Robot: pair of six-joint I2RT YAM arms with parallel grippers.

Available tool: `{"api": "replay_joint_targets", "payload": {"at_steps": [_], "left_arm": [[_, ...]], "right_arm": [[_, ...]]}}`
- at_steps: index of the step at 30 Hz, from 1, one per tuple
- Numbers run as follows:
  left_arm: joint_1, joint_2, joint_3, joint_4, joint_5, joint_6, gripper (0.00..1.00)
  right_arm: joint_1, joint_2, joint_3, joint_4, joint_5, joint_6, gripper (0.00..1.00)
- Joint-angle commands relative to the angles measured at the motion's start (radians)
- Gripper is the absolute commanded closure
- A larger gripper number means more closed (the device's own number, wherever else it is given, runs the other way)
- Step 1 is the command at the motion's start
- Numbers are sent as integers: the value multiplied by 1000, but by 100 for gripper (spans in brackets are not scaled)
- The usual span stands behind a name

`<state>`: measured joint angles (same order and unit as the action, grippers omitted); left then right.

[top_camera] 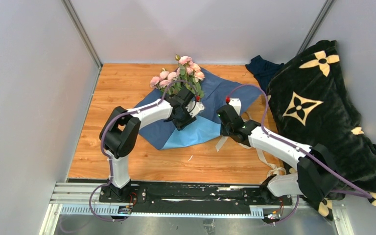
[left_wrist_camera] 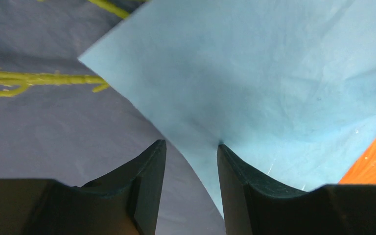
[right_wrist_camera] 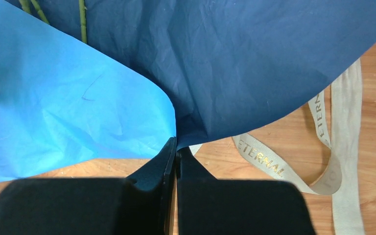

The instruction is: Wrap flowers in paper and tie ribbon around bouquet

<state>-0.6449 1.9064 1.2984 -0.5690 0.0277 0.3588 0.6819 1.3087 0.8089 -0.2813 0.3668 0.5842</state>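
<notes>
Where your right gripper point(right_wrist_camera: 176, 147) pinches shut on the fold of the paper point(right_wrist_camera: 254, 63), the ribbon point(right_wrist_camera: 269, 164) loops just beside it on the wooden table point(top_camera: 127, 93). Your left gripper point(left_wrist_camera: 191, 149) stands partly open astride the light blue flap. Beyond, the flowers point(top_camera: 176, 76) lie on the paper's far corner. A black blanket point(top_camera: 318, 107) crowds the right edge, the widest stretch of wood lies left, and grey walls close in.

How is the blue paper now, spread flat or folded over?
Partly folded. The near part of the paper is turned over, light blue face up, onto the darker face. The rest lies spread under the flowers.
</notes>
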Motion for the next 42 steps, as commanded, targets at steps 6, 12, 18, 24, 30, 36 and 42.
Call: {"api": "replay_joint_targets", "payload": {"at_steps": [6, 12, 18, 24, 30, 36, 42], "left_arm": [[-12, -180, 181, -171, 73, -22, 50], [-48, -137, 116, -141, 390, -74, 53], [-58, 72, 221, -22, 496, -171, 55], [-61, 203, 251, 48, 369, -210, 57], [-61, 220, 230, 44, 335, -202, 56], [-52, 88, 247, -29, 351, -156, 48], [-18, 2, 229, -118, 371, -135, 49]], "right_arm": [[15, 30, 7, -29, 78, -2, 100], [14, 42, 2, -10, 74, -5, 100], [14, 32, -12, 3, 52, 3, 100], [15, 0, -45, 21, 32, 35, 100], [27, -7, -31, -8, 56, -2, 100], [74, -7, 17, -42, 137, -62, 100], [92, 0, 36, 4, 128, -159, 100]]}}
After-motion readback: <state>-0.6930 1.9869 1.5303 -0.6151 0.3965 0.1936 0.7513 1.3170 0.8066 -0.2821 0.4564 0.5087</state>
